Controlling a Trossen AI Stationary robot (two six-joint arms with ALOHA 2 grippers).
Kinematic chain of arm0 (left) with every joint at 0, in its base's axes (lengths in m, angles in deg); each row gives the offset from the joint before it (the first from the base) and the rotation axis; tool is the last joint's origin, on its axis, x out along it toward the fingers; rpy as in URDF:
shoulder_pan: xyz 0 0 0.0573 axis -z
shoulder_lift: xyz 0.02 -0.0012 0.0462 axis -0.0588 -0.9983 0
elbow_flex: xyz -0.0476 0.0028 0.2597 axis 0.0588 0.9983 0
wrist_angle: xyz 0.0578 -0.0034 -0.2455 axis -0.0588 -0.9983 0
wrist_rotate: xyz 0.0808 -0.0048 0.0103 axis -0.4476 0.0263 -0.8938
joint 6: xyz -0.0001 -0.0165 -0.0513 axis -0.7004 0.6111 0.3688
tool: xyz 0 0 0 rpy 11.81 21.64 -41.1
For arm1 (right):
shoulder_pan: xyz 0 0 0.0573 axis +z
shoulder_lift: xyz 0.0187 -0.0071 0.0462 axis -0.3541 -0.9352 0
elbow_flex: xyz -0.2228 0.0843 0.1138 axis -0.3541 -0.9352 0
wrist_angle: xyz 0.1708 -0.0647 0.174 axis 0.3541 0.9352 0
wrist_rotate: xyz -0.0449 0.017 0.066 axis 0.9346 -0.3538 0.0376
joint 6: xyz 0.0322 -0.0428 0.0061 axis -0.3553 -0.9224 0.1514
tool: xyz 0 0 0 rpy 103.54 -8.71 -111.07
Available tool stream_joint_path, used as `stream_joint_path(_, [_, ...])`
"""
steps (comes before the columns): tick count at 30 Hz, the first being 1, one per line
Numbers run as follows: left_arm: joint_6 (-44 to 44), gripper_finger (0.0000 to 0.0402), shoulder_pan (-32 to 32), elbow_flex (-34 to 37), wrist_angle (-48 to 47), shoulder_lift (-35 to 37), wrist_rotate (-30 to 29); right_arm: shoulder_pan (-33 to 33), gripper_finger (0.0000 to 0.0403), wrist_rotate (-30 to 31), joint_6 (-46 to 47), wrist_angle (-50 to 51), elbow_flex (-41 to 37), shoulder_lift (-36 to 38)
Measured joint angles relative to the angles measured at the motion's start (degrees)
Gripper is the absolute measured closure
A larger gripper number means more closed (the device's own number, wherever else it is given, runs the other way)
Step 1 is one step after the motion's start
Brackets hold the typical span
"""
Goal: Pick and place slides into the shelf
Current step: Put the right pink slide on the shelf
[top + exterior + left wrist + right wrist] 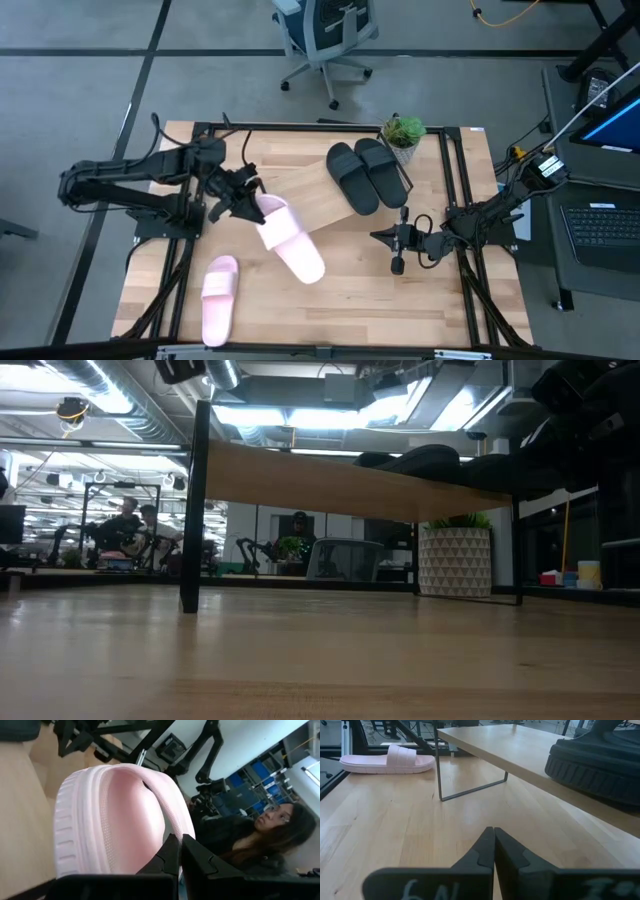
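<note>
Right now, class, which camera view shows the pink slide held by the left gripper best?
The high view: the whole held pink slide shows, at the left gripper. The left wrist view shows its sole close up, the others nothing.

Bright ceiling strip lights point(330, 410) flare white over the table point(350, 290); the shelf point(350, 485) underside sits in shade, and the pink slide point(115, 820) held by the left gripper point(180, 855) blurs softly.

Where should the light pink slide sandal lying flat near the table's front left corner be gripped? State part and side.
Grip the light pink slide sandal by its raised wide strap, coming straight down: it lies sole-down, so the strap arches clear of the footbed. The left gripper is shut on the other pink slide.
</note>
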Motion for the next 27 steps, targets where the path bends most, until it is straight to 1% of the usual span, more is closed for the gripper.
stream_joint_path(4, [-0.10,0.0401,-3.37,-0.02,2.82,-1.15,4.44,0.01,0.0396,0.00,-0.03,0.00,0.00,0.00])
stream_joint_path(11, [-0.10,0.0401,-9.03,-0.02,4.74,-3.87,10.19,0.00,0.0396,0.00,-0.09,0.00,0.00,0.00])
stream_joint_path(19, [-0.10,0.0401,-15.30,-0.02,9.60,-7.47,18.00,0.00,0.0396,0.00,-0.12,0.00,0.00,0.00])
stream_joint_path(27, [-0.83,0.0401,-20.82,-0.07,11.49,-10.01,22.12,0.00,0.0396,0.00,0.02,0.00,0.00,0.00])
